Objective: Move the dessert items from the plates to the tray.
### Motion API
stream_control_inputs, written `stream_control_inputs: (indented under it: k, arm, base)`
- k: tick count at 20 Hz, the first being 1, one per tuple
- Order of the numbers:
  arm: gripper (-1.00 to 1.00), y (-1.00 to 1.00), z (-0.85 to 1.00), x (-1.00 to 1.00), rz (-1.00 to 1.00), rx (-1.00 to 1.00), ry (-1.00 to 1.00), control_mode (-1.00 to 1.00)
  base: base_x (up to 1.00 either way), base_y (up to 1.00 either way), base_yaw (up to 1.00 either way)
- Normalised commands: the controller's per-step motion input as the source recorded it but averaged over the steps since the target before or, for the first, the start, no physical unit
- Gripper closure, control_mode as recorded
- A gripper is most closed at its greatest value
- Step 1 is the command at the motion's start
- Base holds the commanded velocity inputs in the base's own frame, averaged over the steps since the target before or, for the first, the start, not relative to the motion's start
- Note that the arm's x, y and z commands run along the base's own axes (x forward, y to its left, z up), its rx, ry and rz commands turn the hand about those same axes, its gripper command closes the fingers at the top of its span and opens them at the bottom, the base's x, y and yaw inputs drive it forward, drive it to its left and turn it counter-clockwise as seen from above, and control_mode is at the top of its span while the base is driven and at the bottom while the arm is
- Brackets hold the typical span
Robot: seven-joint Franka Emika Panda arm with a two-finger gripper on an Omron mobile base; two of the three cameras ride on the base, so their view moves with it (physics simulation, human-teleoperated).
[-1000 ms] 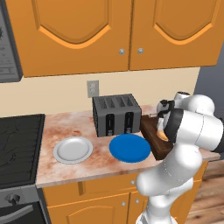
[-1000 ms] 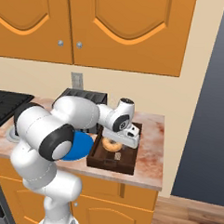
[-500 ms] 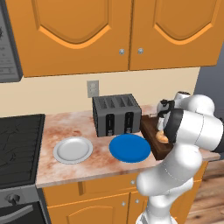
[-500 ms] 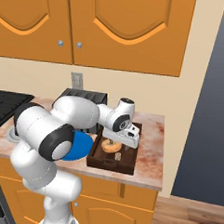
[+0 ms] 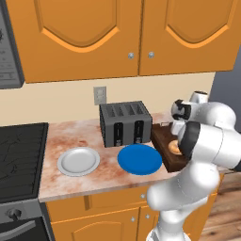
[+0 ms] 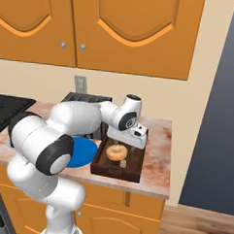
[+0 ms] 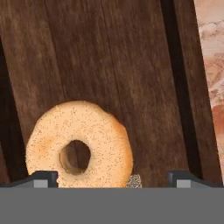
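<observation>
Gripper [image 7: 112,178] spread wide, tips far apart and clear of the donut [image 7: 78,144], gripping nothing. Donut lying flat on the dark wooden tray [image 7: 131,65] just under the hand, ahead of the fingertips and offset toward the left one; released, by the look of it, resting on the tray floor and not on a plate. Small grey speckled object [image 6: 122,164] beside the donut on the same tray, on the near side. Blue plate [image 5: 140,158] and grey-white plate [image 5: 78,161] off to the hand's left on the counter, both bare. Task likely complete; next, probably lifting straight up to avoid nudging the donut
</observation>
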Motion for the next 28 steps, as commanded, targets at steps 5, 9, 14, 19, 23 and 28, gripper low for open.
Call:
stream_control_inputs:
  k: [5,9,14,19,23,28]
  arm:
    - [-1.00,-0.02,0.56,-0.51,0.00,0.00,-0.02,-1.00]
    - [-1.00,0.17,0.39,-0.81,0.00,0.00,-0.05,-1.00]
    - [-1.00,0.55,0.24,-0.72,0.00,-0.02,0.00,-1.00]
    - [-1.00,0.96,0.21,-0.50,0.07,-0.06,0.03,-1.00]
    - [-1.00,0.92,0.15,-0.52,0.10,-0.03,0.00,-1.00]
    - [-1.00,0.73,0.26,-0.53,0.09,-0.02,0.00,-1.00]
  base:
    - [0.00,0.00,0.00]
    - [0.00,0.00,0.00]
    - [0.00,0.00,0.00]
    - [0.00,0.00,0.00]
    - [0.00,0.00,0.00]
    - [0.00,0.00,0.00]
